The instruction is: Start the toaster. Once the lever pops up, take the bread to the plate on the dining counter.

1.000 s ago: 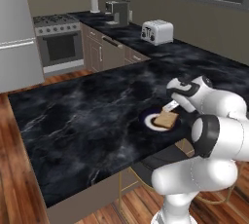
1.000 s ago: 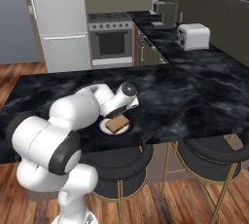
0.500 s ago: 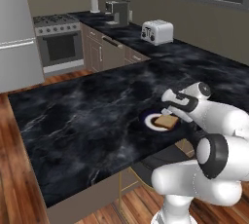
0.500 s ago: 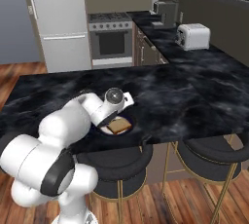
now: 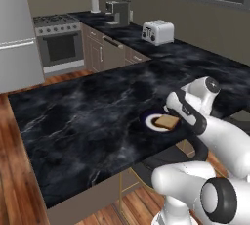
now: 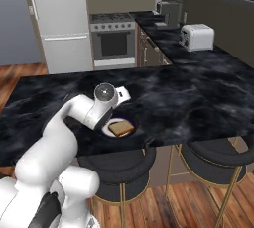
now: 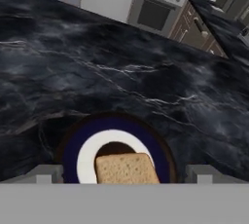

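The bread (image 7: 127,168), a tan slice, lies flat on the blue-ringed plate (image 7: 73,145) near the front edge of the dining counter (image 7: 121,72). My gripper (image 7: 125,174) hovers just above the slice, open, with one grey fingertip on each side of it and nothing held. From the base, the bread (image 5: 167,122) (image 6: 121,128) rests on the plate (image 5: 149,120) (image 6: 106,131) right below my hand (image 6: 123,94). The toaster (image 5: 157,32) (image 6: 197,36) stands far back on the worktop.
A dark coffee machine (image 5: 118,11) stands beyond the toaster. The stove (image 6: 114,41) and fridge (image 6: 59,24) are across the aisle. Two stools (image 6: 116,160) (image 6: 213,157) sit under the dining counter's (image 5: 88,116) front edge.
The arm has folded closer to the base while the hand stays over the plate. The bread has come to lie flat on the plate and the jaws have opened.
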Tool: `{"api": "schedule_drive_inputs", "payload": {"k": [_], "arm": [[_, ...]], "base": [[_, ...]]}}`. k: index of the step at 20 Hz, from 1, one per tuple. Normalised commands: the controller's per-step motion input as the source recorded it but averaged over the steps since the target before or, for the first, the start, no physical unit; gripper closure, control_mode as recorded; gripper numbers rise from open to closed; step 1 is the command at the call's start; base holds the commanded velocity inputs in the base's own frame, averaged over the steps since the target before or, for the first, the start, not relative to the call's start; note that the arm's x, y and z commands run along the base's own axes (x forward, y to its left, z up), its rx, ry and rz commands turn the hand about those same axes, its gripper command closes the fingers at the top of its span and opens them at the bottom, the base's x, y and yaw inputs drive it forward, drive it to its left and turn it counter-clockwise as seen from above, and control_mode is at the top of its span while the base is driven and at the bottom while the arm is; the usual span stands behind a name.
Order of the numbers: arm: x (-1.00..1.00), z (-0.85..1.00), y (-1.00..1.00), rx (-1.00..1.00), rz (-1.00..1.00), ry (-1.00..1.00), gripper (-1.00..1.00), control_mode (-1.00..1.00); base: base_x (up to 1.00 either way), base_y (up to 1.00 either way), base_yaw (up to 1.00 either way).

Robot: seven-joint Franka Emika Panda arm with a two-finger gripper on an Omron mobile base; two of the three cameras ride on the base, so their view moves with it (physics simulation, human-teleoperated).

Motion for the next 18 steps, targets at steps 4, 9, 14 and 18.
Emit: {"api": "schedule_drive_inputs", "payload": {"k": [4, 9, 14, 18], "arm": [[-0.27, 0.65, 0.08, 0.00, 0.00, 0.02, -1.00, -1.00], [-0.34, 0.51, 0.04, 0.00, 0.00, 0.02, -1.00, -1.00], [-0.45, 0.39, 0.06, 0.00, 0.00, 0.04, -1.00, -1.00], [-0.48, 0.21, 0.17, 0.00, 0.00, 0.07, -1.00, -1.00]], "base": [[0.00, 0.00, 0.00], [0.00, 0.00, 0.00], [0.00, 0.00, 0.00], [0.00, 0.00, 0.00]]}}
